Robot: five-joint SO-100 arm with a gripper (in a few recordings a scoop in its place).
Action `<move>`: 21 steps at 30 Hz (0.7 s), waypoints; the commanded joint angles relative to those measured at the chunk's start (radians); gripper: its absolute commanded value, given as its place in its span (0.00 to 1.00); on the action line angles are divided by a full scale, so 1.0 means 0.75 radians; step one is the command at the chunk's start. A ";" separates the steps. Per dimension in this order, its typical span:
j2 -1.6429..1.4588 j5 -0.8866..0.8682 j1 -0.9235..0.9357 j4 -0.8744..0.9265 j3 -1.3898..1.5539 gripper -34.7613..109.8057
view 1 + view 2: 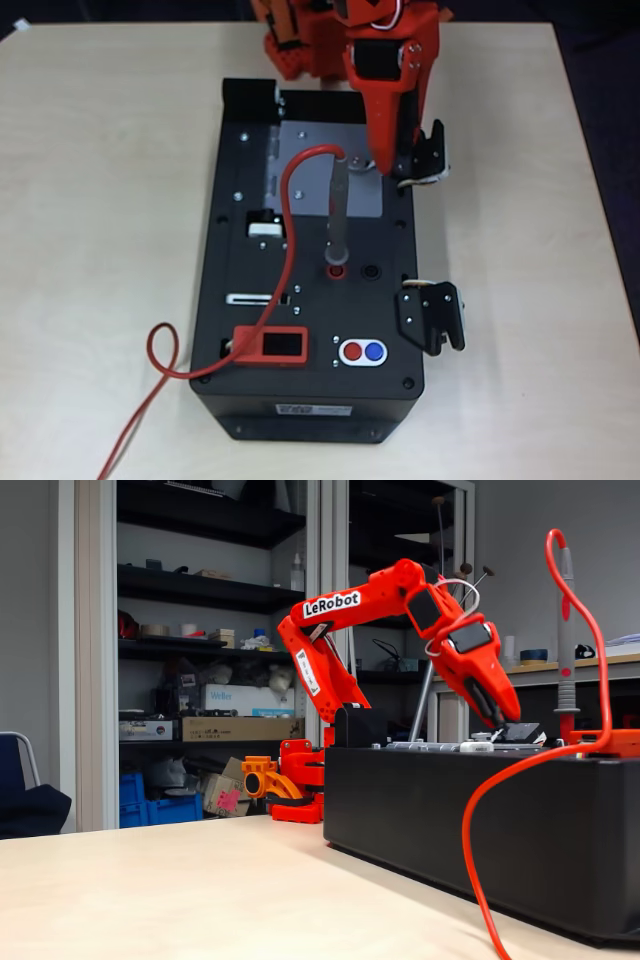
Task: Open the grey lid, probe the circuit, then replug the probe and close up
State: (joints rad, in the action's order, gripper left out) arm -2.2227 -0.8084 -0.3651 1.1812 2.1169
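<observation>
A black box (pixel 310 300) sits on a pale wooden table (pixel 100 200), seen from above. The grey lid (pixel 310 150) lies flat and closed at the far end of the box top, so the circuit beneath is presumably hidden under it. The probe (pixel 338 215) stands upright with its tip plugged into the red socket (pixel 336 270) near the box's middle (its parked position), and its thin red cable (pixel 285 230) arcs from the rear end, across the box and off onto the table. The orange arm reaches down from the far side, its tool (pixel 385 160) lowered at the lid's right edge, close to the top of the probe. The tool is partly open; it appears to grasp nothing. Judging by the closed lid, the opening step lies ahead.
</observation>
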 commanded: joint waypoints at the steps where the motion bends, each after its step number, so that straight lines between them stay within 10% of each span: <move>1: -0.041 -0.004 0.002 -0.006 0.014 0.36; 21: 0.164 0.078 0.025 0.231 -0.585 0.37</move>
State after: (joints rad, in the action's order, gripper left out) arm -2.0785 -0.7271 -0.3221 1.3300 1.7043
